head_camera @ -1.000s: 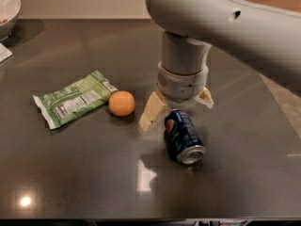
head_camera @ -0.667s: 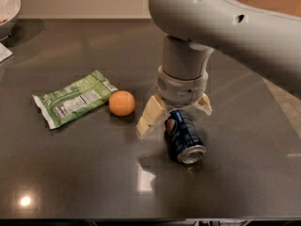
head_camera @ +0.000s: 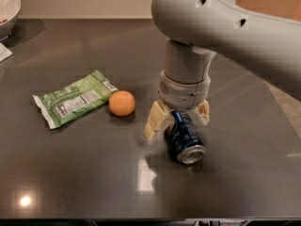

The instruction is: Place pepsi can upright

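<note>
The pepsi can (head_camera: pixel 186 139) lies on its side on the dark table (head_camera: pixel 84 173), its silver end facing the front right. My gripper (head_camera: pixel 179 117) points straight down over the can's far end. Its two cream fingers (head_camera: pixel 155 121) stand open, one on each side of the can and close to it. The can's far end is hidden under the wrist.
An orange (head_camera: pixel 122 103) lies just left of the gripper. A green snack bag (head_camera: pixel 73 99) lies left of the orange. A white bowl (head_camera: pixel 8 8) stands at the far left corner. The table's front edge runs along the bottom of the view.
The gripper has come down a little lower around the can, and its fingers stand slightly closer to the can's sides. The can, orange and bag have not moved.
</note>
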